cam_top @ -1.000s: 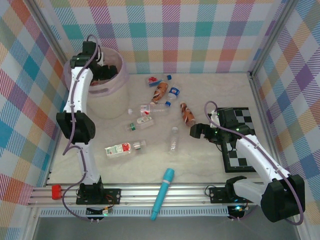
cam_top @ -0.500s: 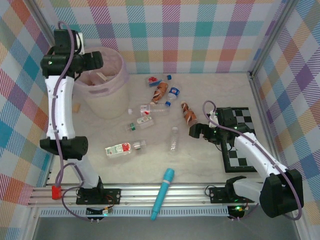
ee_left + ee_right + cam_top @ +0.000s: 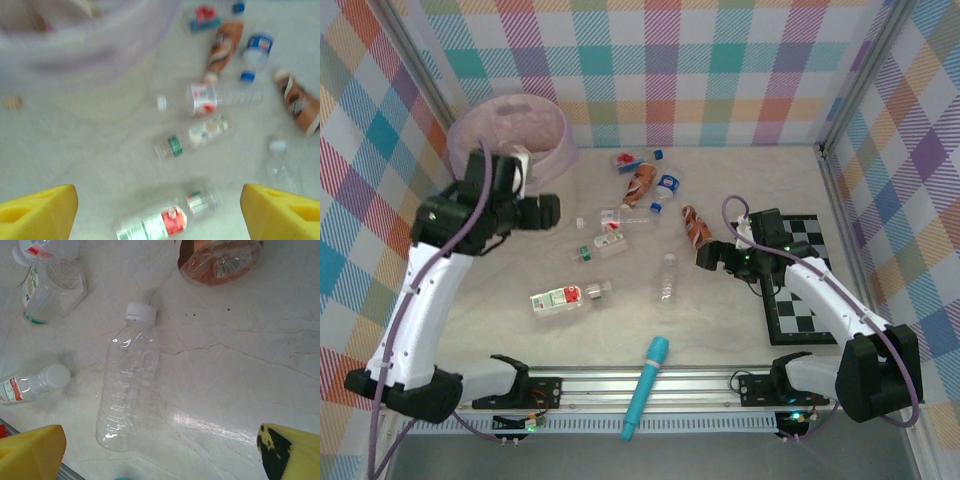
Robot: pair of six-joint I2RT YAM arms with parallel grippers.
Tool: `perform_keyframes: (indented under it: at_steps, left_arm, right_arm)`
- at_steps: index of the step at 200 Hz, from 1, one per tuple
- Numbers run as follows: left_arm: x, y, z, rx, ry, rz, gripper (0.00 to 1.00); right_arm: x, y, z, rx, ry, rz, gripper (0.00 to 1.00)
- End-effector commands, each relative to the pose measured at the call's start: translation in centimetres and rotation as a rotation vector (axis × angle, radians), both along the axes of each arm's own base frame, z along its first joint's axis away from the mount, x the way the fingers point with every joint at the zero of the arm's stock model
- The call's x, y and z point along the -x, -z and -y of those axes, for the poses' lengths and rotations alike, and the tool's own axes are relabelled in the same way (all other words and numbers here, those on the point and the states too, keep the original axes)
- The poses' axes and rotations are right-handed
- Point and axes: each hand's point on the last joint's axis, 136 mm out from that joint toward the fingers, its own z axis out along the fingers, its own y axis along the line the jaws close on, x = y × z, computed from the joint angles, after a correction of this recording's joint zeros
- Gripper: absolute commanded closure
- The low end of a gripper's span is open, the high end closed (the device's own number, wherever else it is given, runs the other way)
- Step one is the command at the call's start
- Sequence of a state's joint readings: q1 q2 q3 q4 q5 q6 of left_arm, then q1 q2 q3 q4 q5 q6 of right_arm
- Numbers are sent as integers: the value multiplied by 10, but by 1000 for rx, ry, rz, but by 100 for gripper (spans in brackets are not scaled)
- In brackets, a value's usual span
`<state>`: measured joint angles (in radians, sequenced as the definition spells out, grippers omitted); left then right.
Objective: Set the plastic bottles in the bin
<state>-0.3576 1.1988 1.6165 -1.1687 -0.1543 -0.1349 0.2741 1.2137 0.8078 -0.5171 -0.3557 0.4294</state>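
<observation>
Bottles [image 3: 638, 180], plastic, lay scattered mid-worktop [image 3: 720, 330].

Top view: bin [image 3: 558, 150] stood at the far left. The left claw [image 3: 548, 211], over the bin a second earlier, had swung out beside it. The right claw [image 3: 708, 258] hung near the clear bottle [image 3: 666, 278].

Left wrist view (blurred): left claw [image 3: 159, 200] spread wide, empty, above the red-labelled bottle [image 3: 165, 222].

Right wrist view: right claw [image 3: 160, 455] wide open, empty, over the clear bottle [image 3: 127, 395].

Handling, judged: light, thin-walled, slippery and apt to roll. Best gripped across the mid-body.
</observation>
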Motion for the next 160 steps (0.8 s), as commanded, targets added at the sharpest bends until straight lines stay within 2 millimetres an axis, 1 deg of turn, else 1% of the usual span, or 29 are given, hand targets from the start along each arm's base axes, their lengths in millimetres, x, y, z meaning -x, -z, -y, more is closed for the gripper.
perform_keyframes:
  at_steps: [1, 13, 28, 39, 52, 70, 84, 100, 111, 126, 140, 160]
  left_arm:
    - [12, 38, 13, 56, -29, -43, 16]
    - [24, 74, 26, 47, 7, -117, 13]
    - [34, 114, 30, 2, 8, -184, 7]
    - [39, 137, 32, -17, 7, -218, 3]
    - [41, 160, 32, -41, 9, -239, 0]
    - [36, 185, 24, -96, -19, -233, 0]
    - [36, 206, 21, -114, -31, -245, 0]
    - [43, 232, 21, -100, -49, -293, 0]
    - [46, 245, 19, -101, -60, -307, 0]
    - [49, 256, 22, -95, -44, -332, 0]
    - [51, 262, 23, -111, -30, -364, 0]
    - [51, 265, 24, -124, -22, -388, 0]
  right_arm:
    - [-11, -10, 0, 6, 2, 33, 2]
    - [-13, -11, 0, 7, 3, 33, 2]
    - [-14, -10, 1, 12, 6, 32, 2]
    - [-14, -9, 1, 12, 10, 27, 2]
    - [-14, -9, 0, 11, 10, 23, 2]
    - [-13, -8, 1, 15, 11, 18, 2]
    - [-11, -7, 2, 19, 14, 14, 2]
    - [-10, -8, 5, 28, 19, 20, 2]
    - [-8, -8, 7, 37, 27, 26, 2]
    - [-7, -6, 8, 43, 29, 25, 2]
    - [-7, -5, 8, 46, 23, 18, 2]
    - [-8, -3, 8, 44, 25, 17, 2]
